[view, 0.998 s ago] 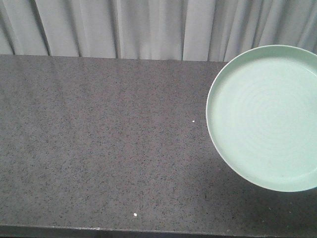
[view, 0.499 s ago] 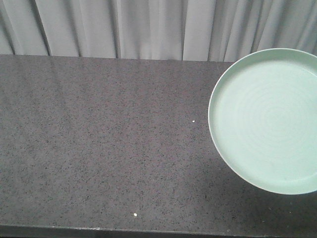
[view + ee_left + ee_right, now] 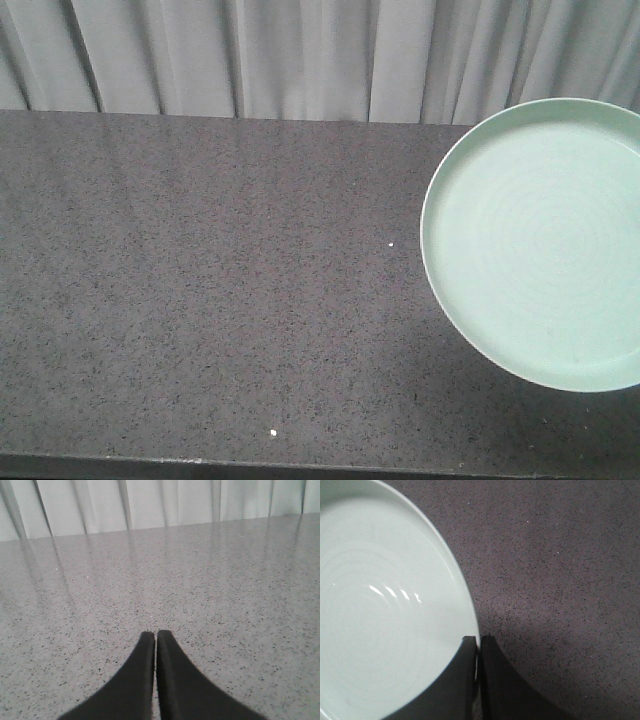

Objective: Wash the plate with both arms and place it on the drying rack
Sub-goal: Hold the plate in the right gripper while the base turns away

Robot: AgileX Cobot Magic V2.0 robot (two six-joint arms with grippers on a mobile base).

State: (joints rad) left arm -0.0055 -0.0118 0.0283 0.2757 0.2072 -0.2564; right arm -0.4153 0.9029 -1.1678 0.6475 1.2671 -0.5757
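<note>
The pale mint-green plate point(image 3: 540, 245) fills the right side of the front view, cut off by the frame edge, and casts a shadow on the dark speckled countertop point(image 3: 200, 280) below it. In the right wrist view the plate point(image 3: 385, 620) takes up the left half. My right gripper point(image 3: 479, 639) is shut on the plate's rim, one finger over the inside and one outside. My left gripper point(image 3: 155, 634) is shut with nothing between its fingers, low over bare counter. The drying rack is out of view, and no arms show in the front view.
A pale pleated curtain point(image 3: 300, 55) hangs along the counter's far edge. The counter's front edge point(image 3: 200, 465) runs along the bottom of the front view. Two tiny white specks point(image 3: 273, 432) lie on the stone.
The plate has shifted slightly right and down in the front view over the last second, with hardly any movement in the last half second.
</note>
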